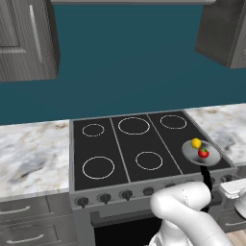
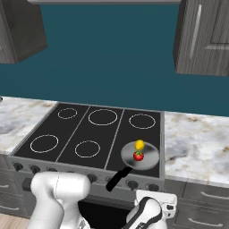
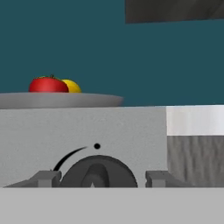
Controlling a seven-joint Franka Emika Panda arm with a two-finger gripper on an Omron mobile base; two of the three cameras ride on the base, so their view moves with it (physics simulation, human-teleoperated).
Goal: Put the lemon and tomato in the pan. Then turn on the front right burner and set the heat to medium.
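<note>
Claw (image 3: 97, 178) fingers flank a dark stove knob (image 3: 98, 171), grip unclear; tomato (image 3: 48, 84) and lemon (image 3: 72, 86) sit in pan (image 3: 61, 100).

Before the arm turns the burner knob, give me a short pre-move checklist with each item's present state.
1. Lemon in the pan: ok.
2. Tomato in the pan: ok.
3. Pan on the front right burner of the stove: ok; its handle points over the front edge.
4. Gripper lined up with a knob: ok; in the hand view one fingertip stands on each side of it.
5. Jaws clamped on the knob: cannot tell; small gaps show beside it.
6. This is the front right burner's knob: cannot tell.
</note>
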